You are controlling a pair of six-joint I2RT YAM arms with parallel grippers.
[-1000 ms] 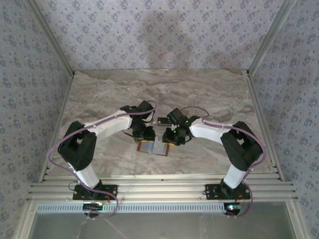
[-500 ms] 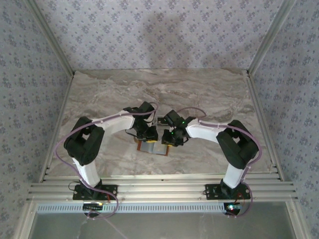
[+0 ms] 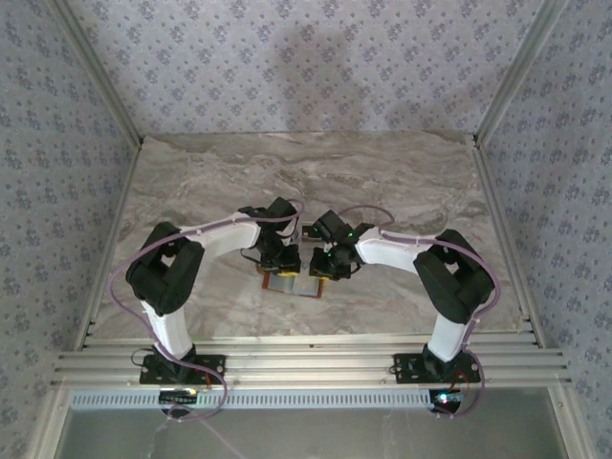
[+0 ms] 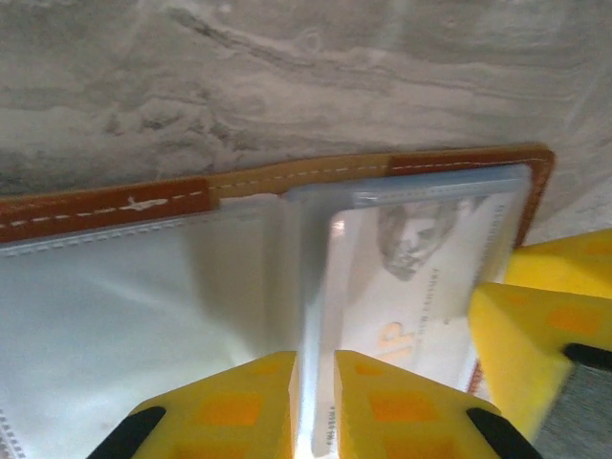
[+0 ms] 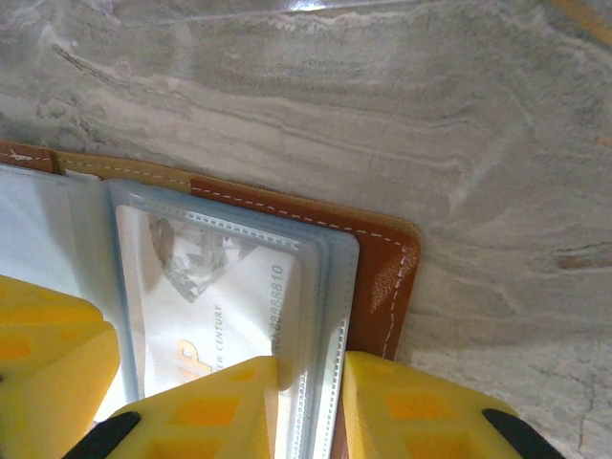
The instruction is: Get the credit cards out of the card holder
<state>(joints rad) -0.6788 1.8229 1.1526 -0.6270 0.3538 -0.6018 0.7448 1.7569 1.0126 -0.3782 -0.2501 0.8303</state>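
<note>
card holder (image 4: 287, 177) lies open, sleeves (image 5: 320, 277) under left end effector (image 4: 316, 382) and right end effector (image 5: 311, 382).

The card holder (image 5: 382, 258) lies open on the marble table (image 5: 430, 115), its brown leather edge stitched in pale thread. A whitish credit card (image 5: 220, 306) sits inside clear sleeves (image 5: 320, 277). The right gripper (image 5: 311, 387) has its yellow fingers (image 5: 411, 402) parted narrowly over the sleeves' outer edge. Another yellow finger (image 5: 48, 354) sits at the lower left.
</note>
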